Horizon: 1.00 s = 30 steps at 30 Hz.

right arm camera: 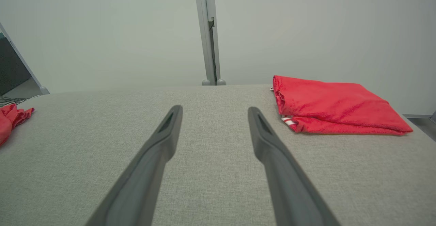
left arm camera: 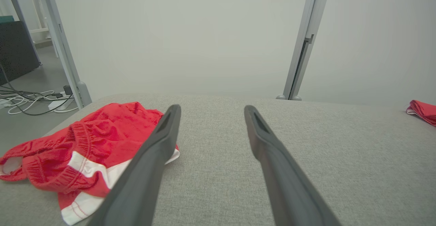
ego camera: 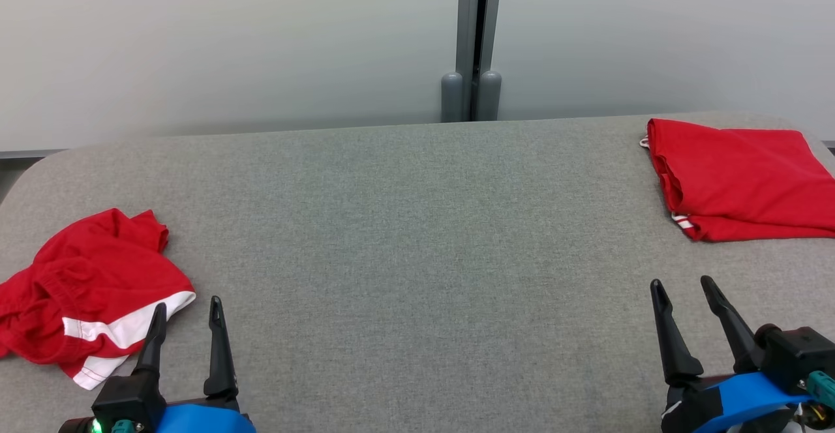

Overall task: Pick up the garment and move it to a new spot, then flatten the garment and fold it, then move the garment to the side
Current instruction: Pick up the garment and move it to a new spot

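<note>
A crumpled red garment (ego camera: 85,283) with white stripes lies at the left of the grey table (ego camera: 417,237); in the left wrist view the same garment (left arm camera: 85,144) sits just left of my fingers. My left gripper (ego camera: 188,310) is open and empty at the lower left, its left finger over the garment's white edge. A second red garment (ego camera: 737,179), folded flat, rests at the far right; it appears as a neat folded garment (right arm camera: 333,107) in the right wrist view. My right gripper (ego camera: 682,284) is open and empty, well short of that folded piece.
A grey partition post (ego camera: 471,42) stands behind the table's far edge. Off the table's left end, cables (left arm camera: 30,100) lie on the floor beside a metal frame leg (left arm camera: 61,45). The table's rounded left corner (ego camera: 39,165) is close to the crumpled garment.
</note>
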### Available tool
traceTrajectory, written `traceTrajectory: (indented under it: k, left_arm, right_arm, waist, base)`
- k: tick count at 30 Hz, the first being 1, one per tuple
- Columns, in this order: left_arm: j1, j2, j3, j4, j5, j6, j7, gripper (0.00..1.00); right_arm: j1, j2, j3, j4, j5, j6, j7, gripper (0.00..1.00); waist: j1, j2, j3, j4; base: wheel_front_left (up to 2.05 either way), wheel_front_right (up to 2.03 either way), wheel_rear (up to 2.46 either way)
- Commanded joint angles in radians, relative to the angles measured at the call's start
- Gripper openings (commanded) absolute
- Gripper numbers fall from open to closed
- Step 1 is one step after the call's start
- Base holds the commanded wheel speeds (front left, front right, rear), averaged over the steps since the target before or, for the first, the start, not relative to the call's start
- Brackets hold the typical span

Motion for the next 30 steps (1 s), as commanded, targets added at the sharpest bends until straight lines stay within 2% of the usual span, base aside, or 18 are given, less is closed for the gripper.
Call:
traceTrajectory:
  k: [1,17,30]
  left_arm:
    - [0.012,0.007,0.002,-0.002,-0.003,0.002,0.003,1.0]
    - [0.017,0.023,0.001,-0.018,-0.009,0.02,0.023,1.0]
    - [0.007,0.058,0.023,-0.047,-0.013,0.043,0.042,1.0]
  right_arm:
    - [0.015,0.003,0.0,-0.002,0.0,0.0,0.004,1.0]
    - [0.025,0.003,0.006,0.007,0.016,0.0,0.003,1.0]
    - [0.017,0.002,0.019,0.03,0.031,0.0,-0.006,1.0]
  waist:
    - [0.0,0.0,-0.001,0.0]
    - [0.0,0.0,-0.006,0.032]
    - [0.0,0.0,0.001,0.149]
  base:
    - [0.0,0.0,0.0]
    - [0.0,0.0,0.0]
    - [0.0,0.0,0.0]
